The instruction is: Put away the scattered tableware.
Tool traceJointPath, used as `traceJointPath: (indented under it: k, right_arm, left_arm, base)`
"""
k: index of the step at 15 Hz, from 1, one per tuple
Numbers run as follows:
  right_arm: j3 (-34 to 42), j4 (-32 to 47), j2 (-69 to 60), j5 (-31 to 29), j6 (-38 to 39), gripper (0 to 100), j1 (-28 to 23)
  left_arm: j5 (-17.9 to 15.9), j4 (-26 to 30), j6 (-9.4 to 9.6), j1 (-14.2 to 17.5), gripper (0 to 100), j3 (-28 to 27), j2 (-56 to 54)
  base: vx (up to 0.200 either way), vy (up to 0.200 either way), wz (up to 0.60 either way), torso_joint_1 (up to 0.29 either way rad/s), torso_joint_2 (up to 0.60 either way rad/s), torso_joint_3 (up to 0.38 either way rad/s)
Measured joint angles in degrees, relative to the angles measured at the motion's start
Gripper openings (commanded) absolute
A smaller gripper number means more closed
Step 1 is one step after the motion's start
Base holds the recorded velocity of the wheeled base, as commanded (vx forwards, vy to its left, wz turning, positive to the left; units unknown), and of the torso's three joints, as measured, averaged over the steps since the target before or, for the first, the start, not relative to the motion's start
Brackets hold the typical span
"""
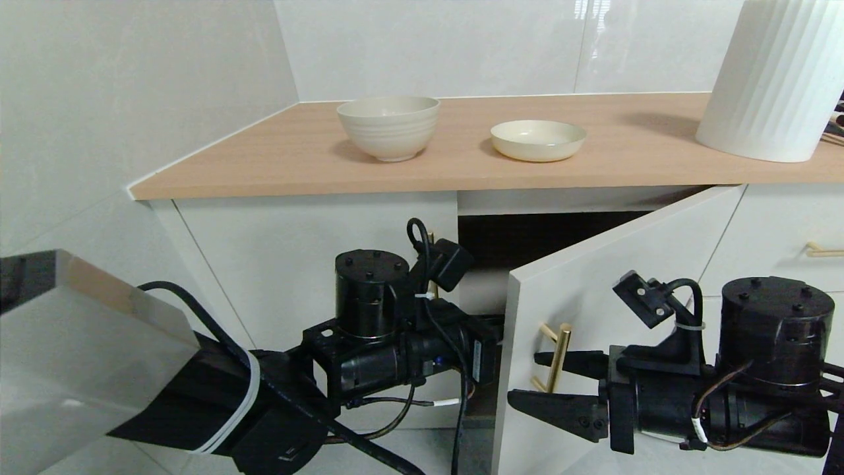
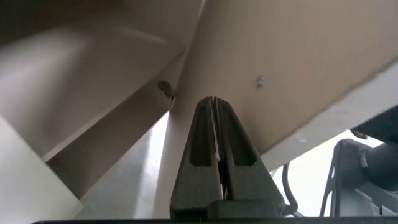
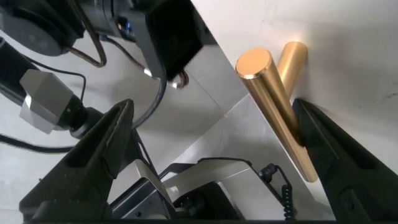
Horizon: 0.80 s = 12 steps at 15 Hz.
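Brass handle (image 1: 557, 356) inside wide-open right end effector (image 1: 527, 377), ungripped — risks slipping off, or swinging door (image 1: 593, 264) onto shut, empty left end effector (image 2: 212, 109). Bowl (image 1: 389, 126), dish (image 1: 538, 139) on surface (image 1: 264, 165) above.

1. We see glossy white tiled walls (image 1: 428, 46) meeting in a corner.
2. We note a wooden countertop (image 1: 297, 165) over a white cabinet (image 1: 297, 244).
3. Its door (image 1: 613, 264) stands ajar, bearing a brass handle (image 1: 559, 356).
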Motion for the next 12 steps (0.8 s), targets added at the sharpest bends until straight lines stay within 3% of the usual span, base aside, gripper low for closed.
traceJointPath:
  k: [5,12]
  right_arm:
    - [0.04,-0.9,0.72,0.68,-0.96,100,-2.71]
    - [-0.27,-7.44,4.01,0.78,-3.56,100,-12.11]
  left_arm:
    - [0.71,0.0,0.0,-1.68,0,-0.3,0.09]
    - [1.43,0.0,0.05,-2.55,0,-0.24,-0.63]
  base:
    - [0.0,0.0,0.0,0.0,0.0,0.0]
    - [0.0,0.0,0.0,0.0,0.0,0.0]
